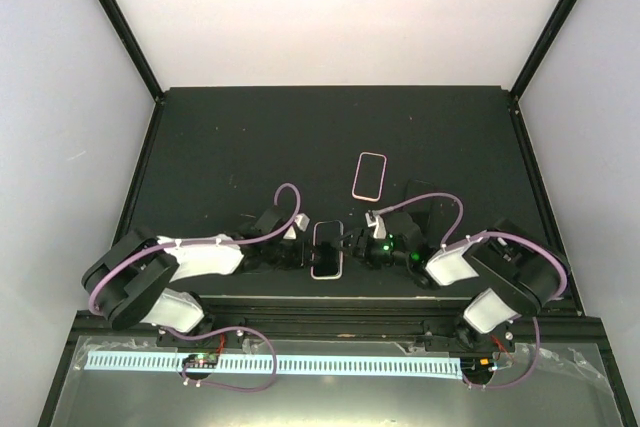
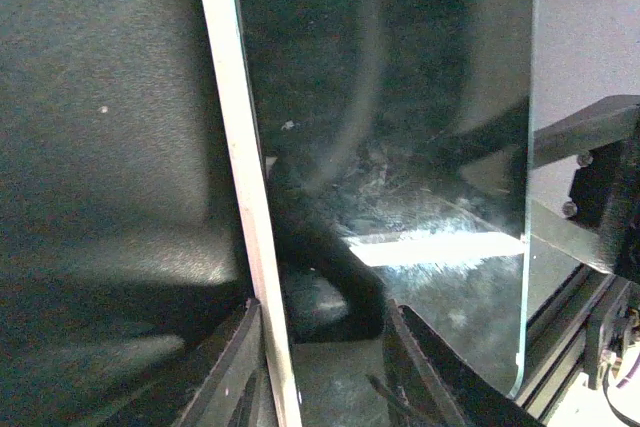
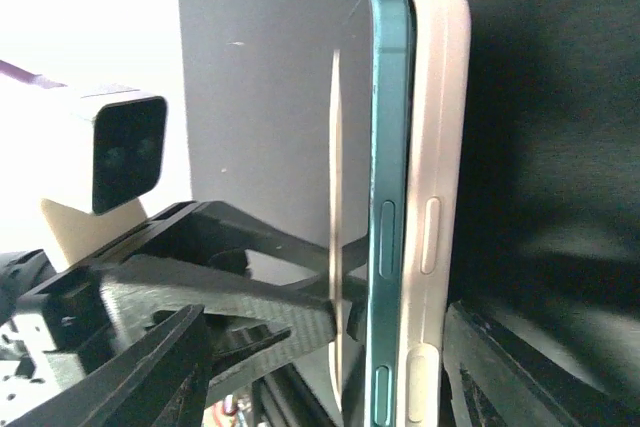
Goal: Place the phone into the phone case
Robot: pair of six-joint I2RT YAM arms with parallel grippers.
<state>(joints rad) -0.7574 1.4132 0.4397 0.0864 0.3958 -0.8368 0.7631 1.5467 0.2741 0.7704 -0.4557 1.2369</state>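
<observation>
Item: phone (image 1: 327, 248), teal-edged, glass up, lying flat near the front edge of the table (image 1: 220, 147), midway between the two arms.
Case: pale pink case (image 3: 440, 97), directly under the phone and against the table. The phone's whole teal side band and its buttons show beside the case wall, so it is judged to be resting on the case, not seated in it.
Left gripper: left gripper (image 1: 303, 250) at the phone's left long edge. Its wrist view shows a pale rim running between its fingers, but whether they pinch it cannot be told.
Right gripper: right gripper (image 1: 353, 244) at the right long edge. Jaws wide, straddling the stack, with one finger (image 3: 170, 347) clear of the glass.
Step in hand: pressing the phone down into the case.
Method advised: line up the corners first. Pin the case rim to the table on one side, seat one long edge, then the other. Push near the frame rather than mid-glass, and check that the side buttons meet their moulded covers.
Risk: the stack may slide on the table top, or the case lip may fold under.
Surface: matt black, lightly speckled.
Also present: pink-rimmed slab (image 1: 370, 176) further back, well apart; phone or case cannot be told.
Room: white walls (image 1: 340, 7), black frame posts (image 1: 115, 17), light strip (image 1: 280, 362) below the arm bases, purple cables (image 1: 290, 195) on both arms.
</observation>
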